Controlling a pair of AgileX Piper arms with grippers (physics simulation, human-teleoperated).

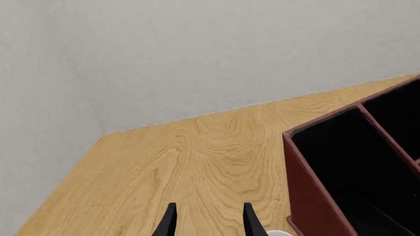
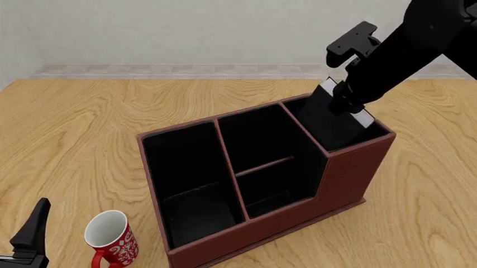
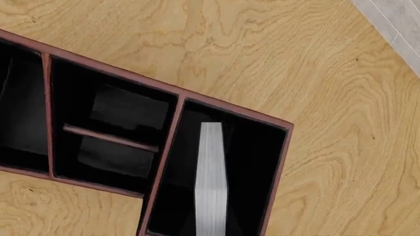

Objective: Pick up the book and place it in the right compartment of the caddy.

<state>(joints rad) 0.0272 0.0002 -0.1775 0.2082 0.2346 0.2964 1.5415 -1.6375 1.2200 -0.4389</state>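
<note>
Lowering the small black-covered book [image 2: 333, 114] with white page edges, I have my right claw [image 2: 344, 96] clamped on its upper end, while its lower part sits inside the reddish-brown leather-like caddy's [image 2: 283, 223] right compartment [image 3: 253, 162] directly beneath the claw. Next I judge: ease down, then release. My left claw [image 1: 208, 220] idles spread apart above the table [image 1: 196, 162]. No readable writing anywhere.
</note>
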